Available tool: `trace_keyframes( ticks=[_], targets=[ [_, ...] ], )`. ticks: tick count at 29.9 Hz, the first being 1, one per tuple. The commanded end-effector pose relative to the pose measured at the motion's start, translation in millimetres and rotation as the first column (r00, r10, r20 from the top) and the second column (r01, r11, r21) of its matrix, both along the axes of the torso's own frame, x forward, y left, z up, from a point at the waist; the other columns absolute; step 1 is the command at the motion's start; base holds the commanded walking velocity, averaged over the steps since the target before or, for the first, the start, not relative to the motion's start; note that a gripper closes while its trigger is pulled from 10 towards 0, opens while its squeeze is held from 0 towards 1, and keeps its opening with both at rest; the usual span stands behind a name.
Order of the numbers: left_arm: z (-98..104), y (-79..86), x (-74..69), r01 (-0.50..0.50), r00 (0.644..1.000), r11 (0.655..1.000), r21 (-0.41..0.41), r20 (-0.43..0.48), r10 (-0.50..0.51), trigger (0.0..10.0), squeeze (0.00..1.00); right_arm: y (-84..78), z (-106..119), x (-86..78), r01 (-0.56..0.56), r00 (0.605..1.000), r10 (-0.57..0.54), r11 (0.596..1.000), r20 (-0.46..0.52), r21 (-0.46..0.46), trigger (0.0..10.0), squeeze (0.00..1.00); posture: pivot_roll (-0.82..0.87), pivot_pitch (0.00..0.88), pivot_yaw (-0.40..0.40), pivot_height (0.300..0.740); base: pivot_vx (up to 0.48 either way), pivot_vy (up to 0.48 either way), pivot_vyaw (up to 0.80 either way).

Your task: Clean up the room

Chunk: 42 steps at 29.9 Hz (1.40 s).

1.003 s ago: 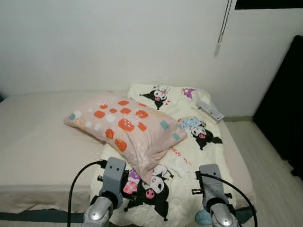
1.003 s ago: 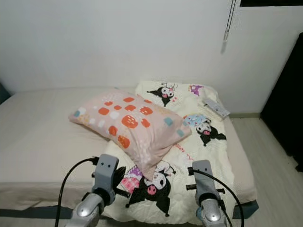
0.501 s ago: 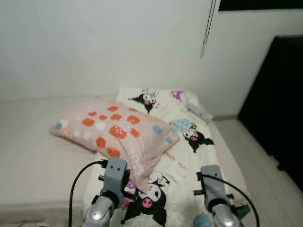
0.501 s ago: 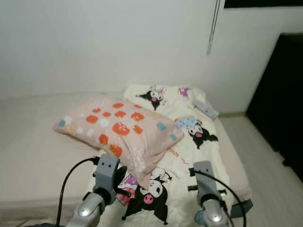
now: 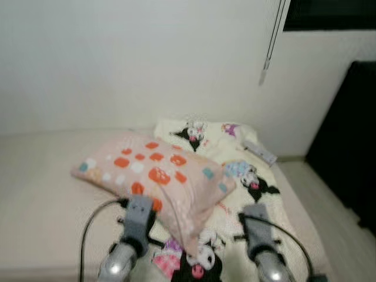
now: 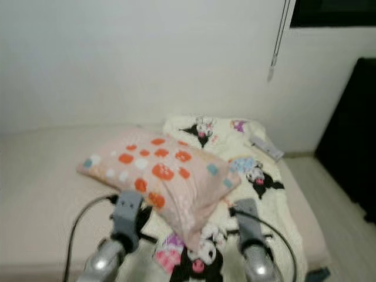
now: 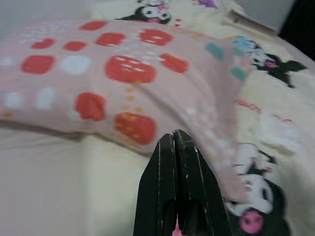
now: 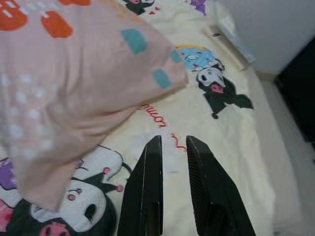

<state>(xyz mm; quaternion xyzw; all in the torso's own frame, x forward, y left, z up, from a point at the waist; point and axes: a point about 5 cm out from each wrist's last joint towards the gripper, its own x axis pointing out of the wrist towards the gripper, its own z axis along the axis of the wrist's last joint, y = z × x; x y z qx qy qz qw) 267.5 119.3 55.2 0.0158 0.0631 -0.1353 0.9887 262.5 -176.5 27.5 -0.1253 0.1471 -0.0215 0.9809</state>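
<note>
a: how far is the tidying going?

b: it is only beginning, i think. the pillow (image 5: 157, 178) is lying crooked, half over the cartoon blanket (image 5: 244, 176) on the bed (image 5: 41, 182).

a: and the grippers?

b: the left gripper (image 7: 175, 140) is pressed closed, holding nothing; the right gripper (image 8: 172, 143) is slightly parted, empty. head views are blurring, so the object (image 5: 258, 151) near the wall is unclear.

Ahead of us a plain white wall (image 5: 129, 59) rises behind the bed, and a blind cord (image 5: 271, 41) hangs down against it, ending in a small pull. To our right a tall dark shape (image 5: 346, 141) (blurred, perhaps a curtain or wardrobe) stands beside pale wooden floor (image 5: 317, 194).
</note>
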Motion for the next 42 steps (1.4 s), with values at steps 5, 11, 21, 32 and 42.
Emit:
trace_keyframes(
  ticks=[5,11,21,32,42],
  targets=[
    [-2.1,-3.3,-2.7,0.007,1.000,1.000,-0.014,-0.003,-0.007,10.0,0.00,-4.8,-1.9,-1.0,0.010,1.000,-0.010,1.000,-0.013,-0.012,10.0,0.00,-0.03,0.053,0.030,0.740,0.000,0.000,0.00],
    [-1.7,-3.3,-3.5,0.004,1.000,1.000,-0.003,-0.001,-0.004,10.0,0.00,-4.3,-1.9,-1.5,0.006,1.000,-0.006,1.000,-0.014,-0.011,10.0,0.00,-0.03,0.056,0.030,0.740,0.000,0.000,0.00],
    [-0.8,-6.1,-3.0,0.032,0.999,0.999,0.042,0.014,-0.032,10.0,0.00,-2.4,-1.8,-1.1,-0.008,1.000,0.008,1.000,-0.016,0.003,10.0,0.00,-0.03,0.062,0.033,0.740,0.000,-0.144,0.00],
    [-4.5,-8.2,-3.8,0.029,0.999,0.999,0.017,-0.025,-0.028,10.0,0.00,-3.7,-4.2,-2.4,0.005,0.999,-0.004,1.000,-0.046,0.014,10.0,0.00,-0.04,0.067,0.039,0.740,0.000,-0.175,0.00],
    [-5.3,-8.4,-2.9,0.034,0.999,0.999,0.020,-0.030,-0.033,10.0,0.00,-5.8,-3.3,-1.9,0.019,0.999,-0.018,1.000,-0.046,0.019,10.0,0.00,-0.04,0.065,0.038,0.740,0.000,0.000,0.00]
  ],
)
